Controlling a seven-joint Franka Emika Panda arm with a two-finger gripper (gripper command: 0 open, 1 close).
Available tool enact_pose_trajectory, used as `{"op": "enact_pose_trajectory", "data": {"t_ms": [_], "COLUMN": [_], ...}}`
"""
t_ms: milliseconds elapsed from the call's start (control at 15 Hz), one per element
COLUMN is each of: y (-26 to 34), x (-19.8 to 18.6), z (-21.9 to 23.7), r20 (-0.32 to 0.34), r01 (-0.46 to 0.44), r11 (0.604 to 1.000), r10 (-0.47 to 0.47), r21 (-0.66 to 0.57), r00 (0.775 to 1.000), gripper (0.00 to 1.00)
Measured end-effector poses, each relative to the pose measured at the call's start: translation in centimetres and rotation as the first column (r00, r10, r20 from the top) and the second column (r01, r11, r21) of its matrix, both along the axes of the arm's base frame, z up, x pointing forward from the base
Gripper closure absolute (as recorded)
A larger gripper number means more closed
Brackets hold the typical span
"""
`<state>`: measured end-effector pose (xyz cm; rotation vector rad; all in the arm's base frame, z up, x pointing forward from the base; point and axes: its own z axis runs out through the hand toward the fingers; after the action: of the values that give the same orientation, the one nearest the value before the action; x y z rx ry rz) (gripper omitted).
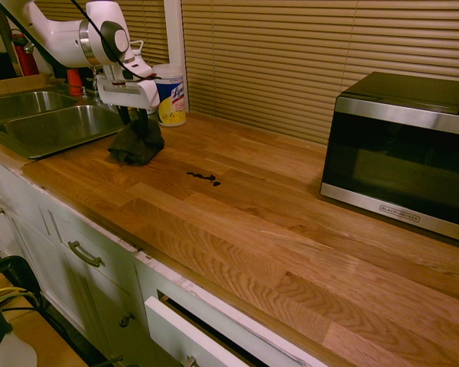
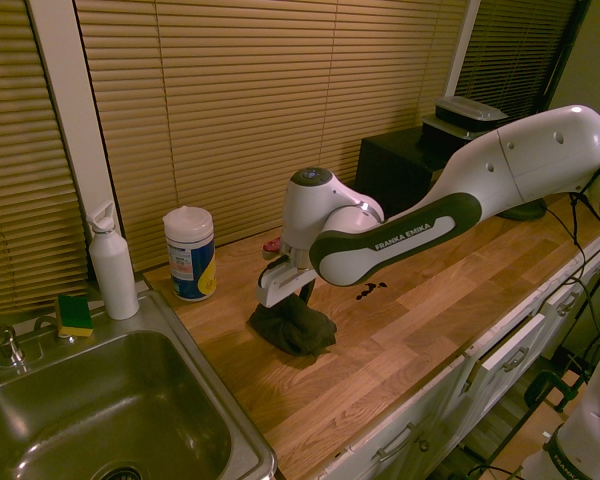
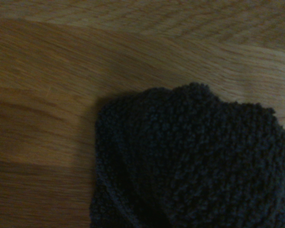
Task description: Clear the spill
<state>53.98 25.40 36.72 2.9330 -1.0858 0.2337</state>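
"Well, where's your tool (image 1: pixel 134 117)?"
"Down at the bunched cloth (image 1: pixel 138 143); you can't tell whether it's gripping."
"And the spill (image 1: pixel 204 178)?"
"Just past the cloth, towards your microwave (image 1: pixel 402 157), streaked roughly along the bench (image 1: pixel 268 237). You'll probably need a sideways wipe."
"Obstacles?"
"Your wipes canister (image 1: pixel 170 98) stands on the window side, off that path; the microwave's well beyond."
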Motion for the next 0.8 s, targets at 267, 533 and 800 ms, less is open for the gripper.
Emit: {"op": "enact_pose_trajectory", "data": {"t_ms": [267,533,800], "y": [-1.1,-2.5,-5.3], "x": [0.5,0.7,0.8], "z": [0.0,0.0,0.0], "r20": [-0.006,-0.030,-0.042], "r01": [0.012,0.008,0.031], "r11": [1.000,0.999,0.998], "r10": [-0.012,-0.009,-0.033], "r21": [-0.009,-0.032,-0.047], "r00": [1.000,1.000,0.999], "gripper": [1.00,1.00,1.00]}}
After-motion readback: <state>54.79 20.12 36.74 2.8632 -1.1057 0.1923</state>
